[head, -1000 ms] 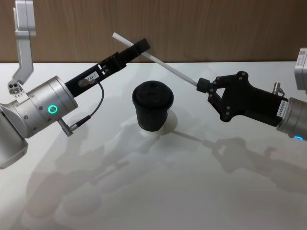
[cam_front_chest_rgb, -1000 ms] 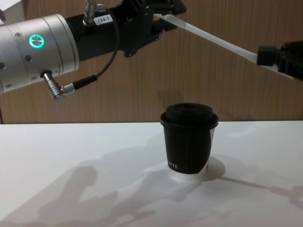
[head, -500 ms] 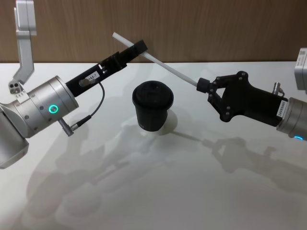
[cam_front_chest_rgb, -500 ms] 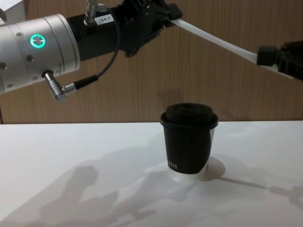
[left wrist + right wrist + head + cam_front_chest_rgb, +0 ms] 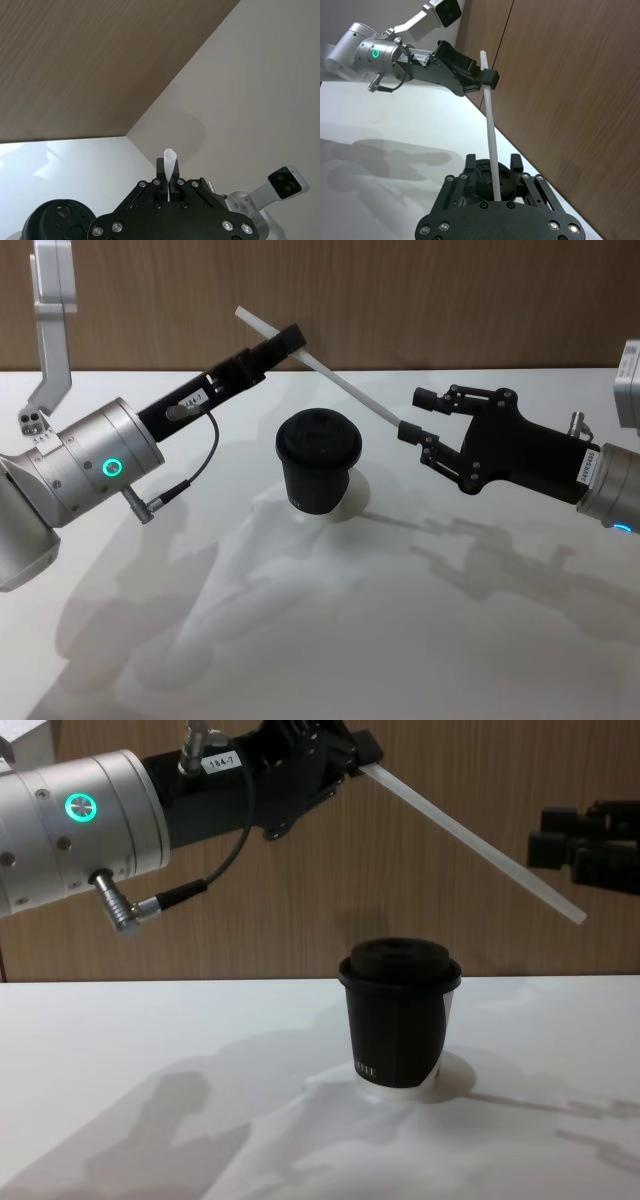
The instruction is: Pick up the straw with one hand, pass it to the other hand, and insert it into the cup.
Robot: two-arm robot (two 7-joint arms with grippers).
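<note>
Left hand (image 5: 288,340): was clamped on the straw near its upper end, raised behind and left of the cup.
Right hand (image 5: 417,414): stood with fingers spread wide, gripping nothing, right of the cup.
Straw (image 5: 345,387): slanted down from the left hand; its lower end lay between the right hand's spread fingers, higher than the lid.
Cup (image 5: 318,462): black, lidded, stood upright on the white table (image 5: 420,640).

Glossy white counter (image 5: 330,670) spreads wide here, soft grey shadows (image 5: 230,590) lying across it. Behind it, a brown wood-grain wall panel (image 5: 420,300) meets the counter's far edge.
</note>
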